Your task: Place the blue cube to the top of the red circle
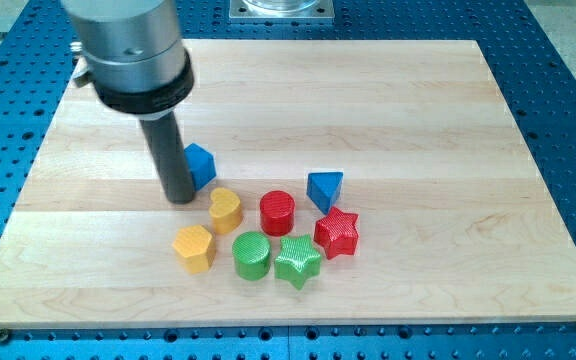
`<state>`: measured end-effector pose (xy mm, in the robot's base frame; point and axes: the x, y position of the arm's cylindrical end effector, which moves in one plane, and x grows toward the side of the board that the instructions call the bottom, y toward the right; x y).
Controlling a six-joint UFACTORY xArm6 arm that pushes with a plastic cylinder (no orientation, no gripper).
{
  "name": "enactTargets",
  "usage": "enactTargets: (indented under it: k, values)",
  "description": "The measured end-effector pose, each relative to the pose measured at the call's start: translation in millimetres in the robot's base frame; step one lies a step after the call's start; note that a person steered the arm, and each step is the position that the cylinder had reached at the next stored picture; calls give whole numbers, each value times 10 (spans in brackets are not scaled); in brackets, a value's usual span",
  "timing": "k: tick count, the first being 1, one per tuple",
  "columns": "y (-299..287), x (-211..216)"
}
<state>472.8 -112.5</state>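
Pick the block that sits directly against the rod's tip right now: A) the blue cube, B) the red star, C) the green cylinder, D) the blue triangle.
A: my tip stands at the view's left side of the blue cube, seemingly touching it, while the red circle lies apart, toward the view's lower right.
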Motion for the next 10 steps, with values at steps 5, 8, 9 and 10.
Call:
enactTargets:
  k: [5, 8, 9, 10]
  values:
    - [-112, -814]
    - [-117, -775]
    - [-289, -682]
    - [-57, -403]
